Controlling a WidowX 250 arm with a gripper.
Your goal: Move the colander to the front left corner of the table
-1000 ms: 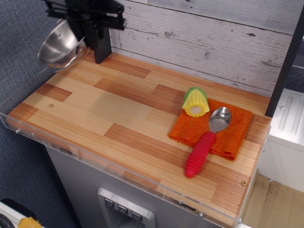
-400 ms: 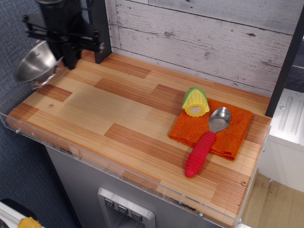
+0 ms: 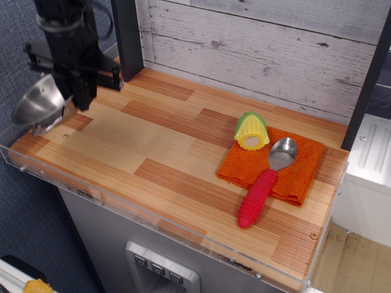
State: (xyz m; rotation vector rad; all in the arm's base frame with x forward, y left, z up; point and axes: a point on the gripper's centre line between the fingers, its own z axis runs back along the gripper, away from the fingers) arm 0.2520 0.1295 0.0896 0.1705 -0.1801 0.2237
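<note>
One colander [image 3: 38, 105] was in play, and it hung tilted in the air at about 9 o'clock from the bench [image 3: 159, 165] centre, over the left edge and near the front left corner. Its open mouth faced left and slightly up, its lower rim close above the planks but, as far as the view allowed, not resting on them. The hand [image 3: 68, 105] pinched it by the right side of the rim or by a wire handle; which of the two was hidden behind the black fingers.

Part of the bowl overhung the clear acrylic rim at the bench's left edge. The corner itself lay toward 7 o'clock from the bowl, just beside it.

To finish the step well, my judgement was that the arm should bring the bowl a little inward, toward 3 o'clock, so the whole base cleared the acrylic rim, then level the tilt before lowering. Releasing it while tilted would probably let it rock or roll, and steel on smooth wood would slide easily. A low, slow descent until the base sat flat, then a release, looked safest.

Well apart at 3 o'clock lay the cloth [image 3: 299, 165] with the corn [image 3: 251, 130] and spoon [image 3: 269, 177], clear of the path.
</note>
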